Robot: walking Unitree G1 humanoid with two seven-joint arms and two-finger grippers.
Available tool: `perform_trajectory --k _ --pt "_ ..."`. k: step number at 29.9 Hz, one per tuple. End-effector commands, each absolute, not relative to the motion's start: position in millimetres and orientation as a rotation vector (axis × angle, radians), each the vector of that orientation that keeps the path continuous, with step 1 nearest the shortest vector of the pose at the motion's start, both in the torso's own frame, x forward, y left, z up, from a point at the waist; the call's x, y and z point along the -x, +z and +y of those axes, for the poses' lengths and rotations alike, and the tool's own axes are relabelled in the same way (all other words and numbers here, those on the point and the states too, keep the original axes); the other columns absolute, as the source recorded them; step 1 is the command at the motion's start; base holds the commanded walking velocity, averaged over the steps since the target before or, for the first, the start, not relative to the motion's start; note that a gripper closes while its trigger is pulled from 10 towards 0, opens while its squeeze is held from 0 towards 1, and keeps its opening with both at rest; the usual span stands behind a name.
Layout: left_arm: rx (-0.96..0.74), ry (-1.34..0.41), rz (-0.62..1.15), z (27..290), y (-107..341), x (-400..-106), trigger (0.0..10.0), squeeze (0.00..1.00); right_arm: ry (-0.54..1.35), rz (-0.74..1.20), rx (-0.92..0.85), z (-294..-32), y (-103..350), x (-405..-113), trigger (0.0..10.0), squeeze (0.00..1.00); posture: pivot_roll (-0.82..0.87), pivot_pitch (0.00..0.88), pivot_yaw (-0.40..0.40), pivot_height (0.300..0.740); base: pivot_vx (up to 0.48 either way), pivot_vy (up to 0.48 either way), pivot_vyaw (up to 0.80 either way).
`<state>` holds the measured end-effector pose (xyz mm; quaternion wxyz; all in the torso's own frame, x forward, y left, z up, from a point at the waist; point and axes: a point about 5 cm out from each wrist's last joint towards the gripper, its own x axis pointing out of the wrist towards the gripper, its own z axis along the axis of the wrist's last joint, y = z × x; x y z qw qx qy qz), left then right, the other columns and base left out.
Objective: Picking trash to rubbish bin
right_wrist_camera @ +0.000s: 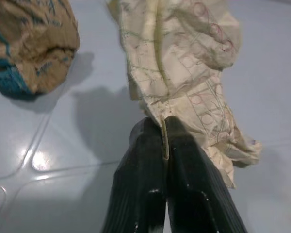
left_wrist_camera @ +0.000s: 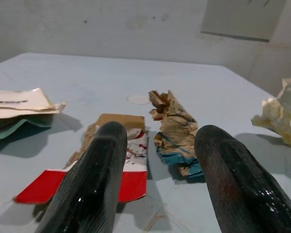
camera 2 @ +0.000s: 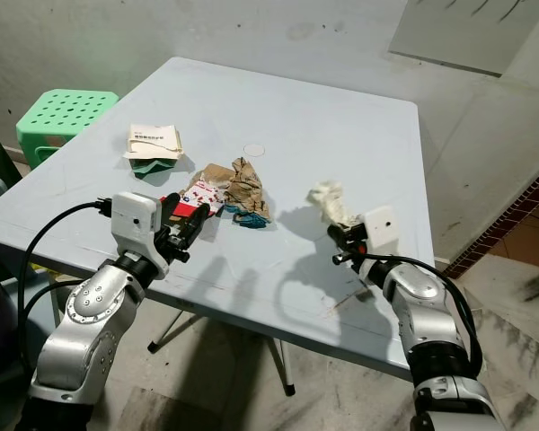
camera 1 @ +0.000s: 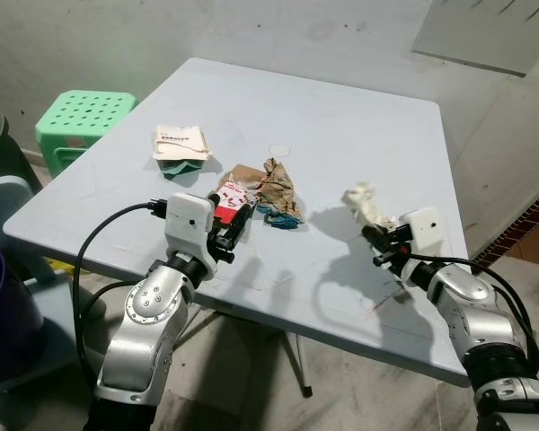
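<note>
right gripper [right_wrist_camera: 164,133] pinching crumpled paper [right_wrist_camera: 184,63], upright | left gripper [left_wrist_camera: 160,160] fingers spread

The table [camera 1: 359,135] is seen from above by both head views; the same trash is viewed close-up from each wrist.

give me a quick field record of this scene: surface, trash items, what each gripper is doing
surface: pale blue table
right gripper: shut on cream crumpled paper, pinching its lower edge
left gripper: open, pointed at red and white wrapper
other trash: brown and teal crumpled wrapper; flat white and green packet
small item: white round disc
beside table: green stool
</note>
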<state>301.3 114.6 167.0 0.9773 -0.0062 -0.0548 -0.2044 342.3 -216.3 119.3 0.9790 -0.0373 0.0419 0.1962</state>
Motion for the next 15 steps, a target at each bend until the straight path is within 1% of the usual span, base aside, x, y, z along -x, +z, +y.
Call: perform_trajectory --k 1,4,6,8,9,10,11,12,15 --pt "0.013 -0.435 -0.129 113.0 170.9 -303.8 10.0 0.0 0.361 0.069 0.065 -223.9 124.7 -340.7 0.0 0.0 0.06 0.034 -0.082 0.74 0.0 0.0 0.0" --pt "0.001 -0.445 -0.136 113.6 172.2 -306.4 10.0 0.0 0.351 0.042 0.053 -225.0 129.3 -339.8 0.0 0.0 0.05 0.018 -0.079 0.74 0.0 0.0 0.0" --pt "0.009 -0.447 -0.139 117.7 174.0 -313.4 10.0 0.0 0.329 -0.004 0.044 -224.9 136.8 -337.9 0.0 0.0 0.05 0.002 -0.079 0.74 0.0 0.0 0.0" --pt "0.022 -0.441 -0.132 119.7 174.6 -317.7 10.0 0.0 0.309 -0.01 0.02 -224.2 138.5 -337.8 0.0 0.0 0.04 0.0 -0.077 0.74 0.0 0.0 0.0" --pt "0.026 -0.435 -0.138 120.4 175.9 -319.8 10.0 0.0 0.301 -0.032 0.01 -222.8 140.6 -337.3 0.4 0.0 0.04 0.0 -0.075 0.74 0.0 0.0 0.0" --pt "0.031 -0.43 -0.146 121.0 177.3 -321.8 10.0 0.0 0.297 -0.053 0.002 -220.6 142.7 -336.1 1.1 0.0 0.04 0.0 -0.075 0.74 0.0 0.0 0.0" --pt "0.042 -0.421 -0.153 121.5 178.9 -324.7 10.0 0.0 0.291 -0.077 -0.012 -216.8 144.7 -334.2 3.9 0.0 0.04 0.0 -0.075 0.74 0.0 0.0 0.0" --pt "0.046 -0.416 -0.155 121.1 179.4 -325.9 10.0 0.0 0.297 -0.07 -0.021 -213.7 143.5 -333.6 10.0 0.0 0.04 0.0 -0.072 0.74 0.0 0.0 0.0" --pt "0.056 -0.428 -0.168 116.7 181.0 -326.6 10.0 0.0 0.351 -0.091 -0.085 -201.3 143.3 -327.1 10.0 0.0 0.04 0.0 -0.069 0.74 0.0 0.0 0.0"
